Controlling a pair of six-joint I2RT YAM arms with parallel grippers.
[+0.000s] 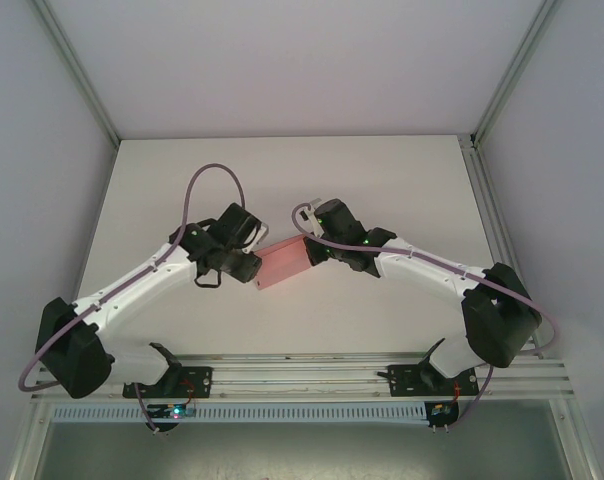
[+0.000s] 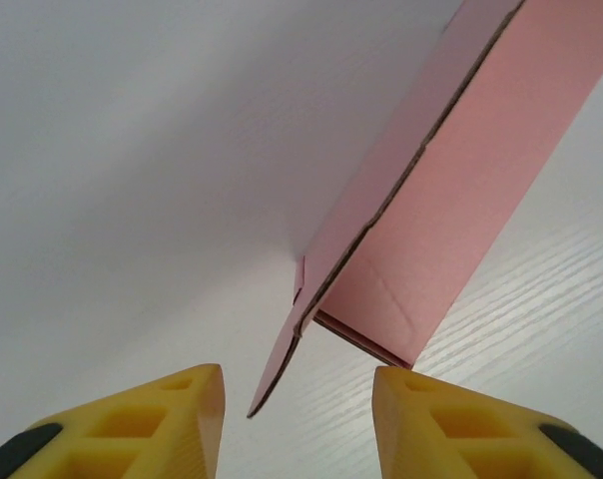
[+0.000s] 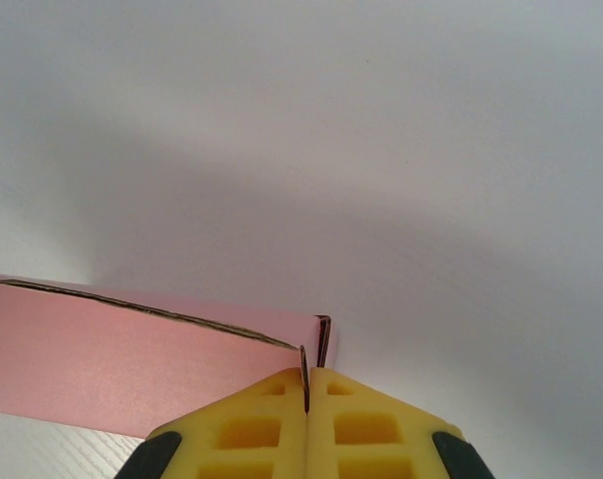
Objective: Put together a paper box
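The paper box (image 1: 284,263) is pale-pink card, held above the white table between my two grippers. In the left wrist view the paper box (image 2: 461,190) slants up to the right, and a loose flap (image 2: 279,369) hangs down from its lower corner. My left gripper (image 2: 299,381) is open, its yellow fingers either side of that flap's edge without touching it. My right gripper (image 3: 308,377) is shut on a thin card edge at the end of the paper box (image 3: 102,359). From above, the left gripper (image 1: 250,264) and the right gripper (image 1: 312,251) are at opposite ends of the box.
The white table (image 1: 282,170) stretches back to the enclosure walls. An aluminium rail (image 1: 312,375) carrying both arm bases runs along the near edge. A purple cable (image 1: 214,172) loops above the left wrist.
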